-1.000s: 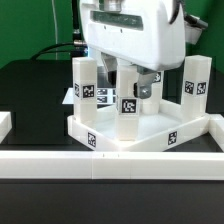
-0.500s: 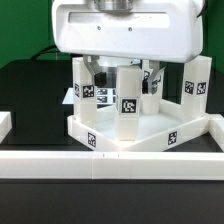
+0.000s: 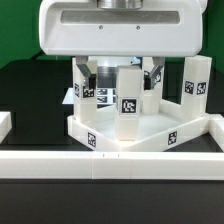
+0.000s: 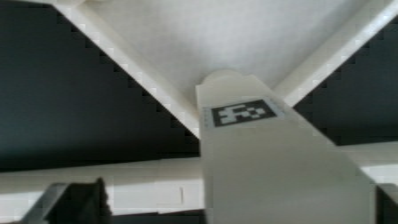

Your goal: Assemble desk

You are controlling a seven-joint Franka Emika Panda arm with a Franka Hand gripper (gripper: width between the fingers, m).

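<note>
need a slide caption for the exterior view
Open gripper hovers over the upturned desk tabletop, four legs standing in its corner sockets.

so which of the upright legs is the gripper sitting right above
The front leg, standing at the tabletop's near corner in the exterior view. The open gripper hangs directly over it; the legs at the exterior view's left and right stand off to the sides.

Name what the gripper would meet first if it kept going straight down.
Probably the front leg standing upright in the tabletop: the wrist view looks down along its tagged side. Exact depth is unclear.
</note>
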